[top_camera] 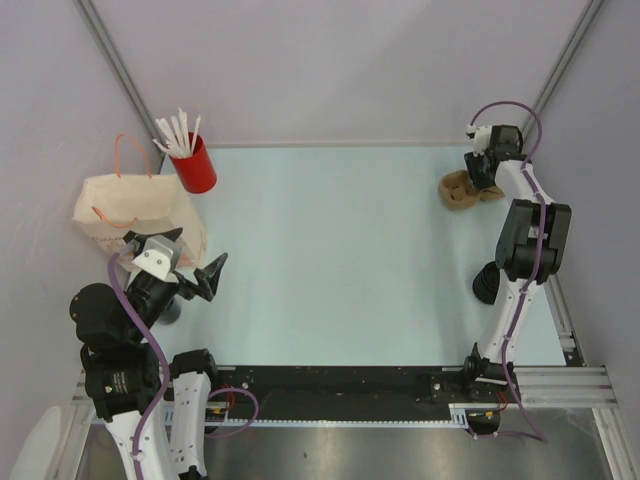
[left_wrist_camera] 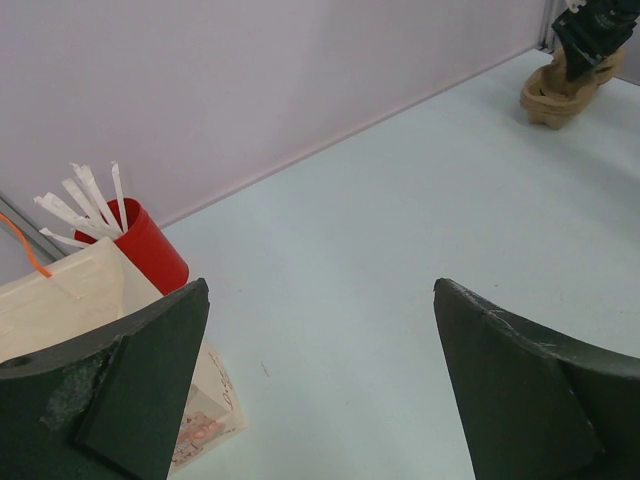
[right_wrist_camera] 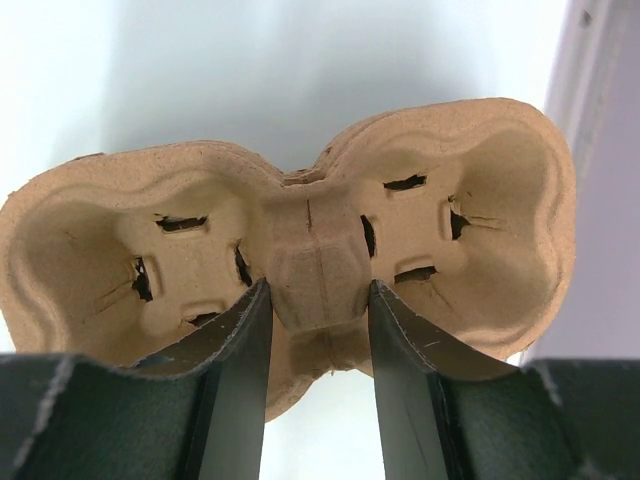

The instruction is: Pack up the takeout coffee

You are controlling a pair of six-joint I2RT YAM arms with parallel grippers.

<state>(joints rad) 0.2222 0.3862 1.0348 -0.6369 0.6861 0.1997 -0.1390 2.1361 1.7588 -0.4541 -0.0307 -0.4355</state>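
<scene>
Lavender walls all round and a pale blue table [top_camera: 340, 250] under both arms. The biggest thing we have is the paper bag [top_camera: 125, 212], over at the left edge with its orange handles up. It's just beside the left gripper [top_camera: 195, 272], which has its fingers spread wide and nothing between them.

Over in the far right corner is the pulp cup carrier [top_camera: 460, 190], and the right gripper [right_wrist_camera: 318, 295] is down on it. From the wrist view the two fingers look pinched onto the centre rib between the two wells, touching it on both sides.

The red cup [top_camera: 197, 165] of white straws stands just behind the bag. A black round piece [top_camera: 486, 284] sits beside the right arm's elbow.

The takeout coffee [top_camera: 171, 314] is the awkward bit. We think it's the small dark grey round shape peeking out next to the left arm at the near left, mostly hidden, so we can't be sure.

Our take on doing this step well:
- Lift the carrier straight up by that rib and keep it level, because pulp flexes and can tear at the slits.
- Set it down mid-table, well apart from the black piece.
- Have the left arm back off before it reaches for the coffee, since the cup is tucked right by its own joints.
</scene>
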